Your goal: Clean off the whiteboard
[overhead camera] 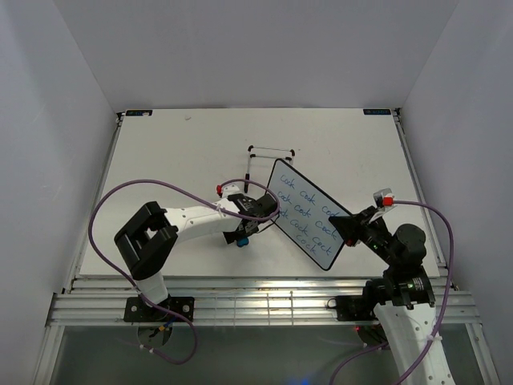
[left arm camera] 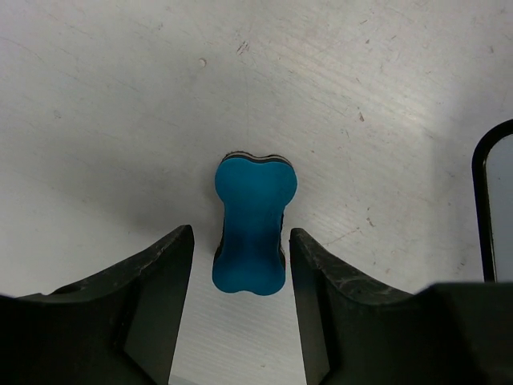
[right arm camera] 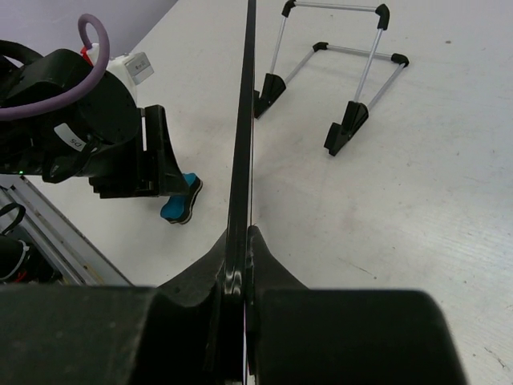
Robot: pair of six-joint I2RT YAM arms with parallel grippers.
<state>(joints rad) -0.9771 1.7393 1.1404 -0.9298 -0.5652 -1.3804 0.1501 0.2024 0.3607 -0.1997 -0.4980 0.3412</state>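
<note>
White table (overhead camera: 160,160) bears the blue eraser (left arm camera: 255,192), ungripped between the left gripper's (left arm camera: 240,241) parted jaws. The right gripper (right arm camera: 242,277) clamps the whiteboard (overhead camera: 309,215) aloft, its blue writing unwiped; erasing seems not yet begun.

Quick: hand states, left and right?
Left hand: open, straddling the blue eraser, not gripping it.
Right hand: shut on the whiteboard edge.

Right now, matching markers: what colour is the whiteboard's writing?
Blue; the whiteboard shows best from top external.
</note>
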